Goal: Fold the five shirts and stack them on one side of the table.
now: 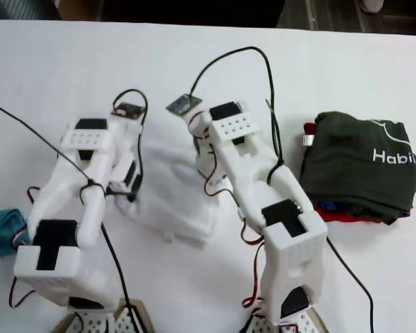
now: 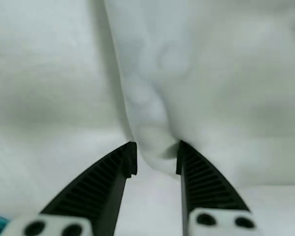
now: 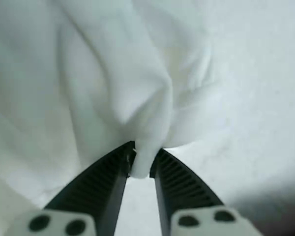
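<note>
Left wrist view: the left gripper [image 2: 156, 158], nearest the lens, has two black, tapered fingers [image 2: 108, 187] with ribbed inner faces. Between their tips sits a rounded fold of the white shirt [image 2: 187, 73], which they pinch. The cloth is soft and matte, rising away from the tips in one broad, smooth ridge.

Right wrist view: the right gripper [image 3: 142, 164] is of the same build, and its ribbed fingers [image 3: 179, 189] are closed narrowly on a thin, bunched edge of the white shirt [image 3: 113, 73]. Above the tips the fabric gathers into several long creases.

High view: the left arm [image 1: 83, 180] and right arm [image 1: 263, 180] are blocky white plastic shells with black motor housings, trailed by thin black and red cables [image 1: 263, 62]. The white shirt [image 1: 184, 208] lies crumpled between the two arms on the white table [image 1: 55, 62] and is marked mainly by its grey shadows. Near the table's right edge, just beside the right arm, rests the stack [image 1: 353, 173]. A folded dark shirt [image 1: 347, 156] with white lettering lies on top, with the edges of a blue shirt [image 1: 329, 207] and a red shirt [image 1: 347, 217] showing beneath it. A teal shirt [image 1: 0, 232], loosely bunched, lies at the left edge beside the left arm.
</note>
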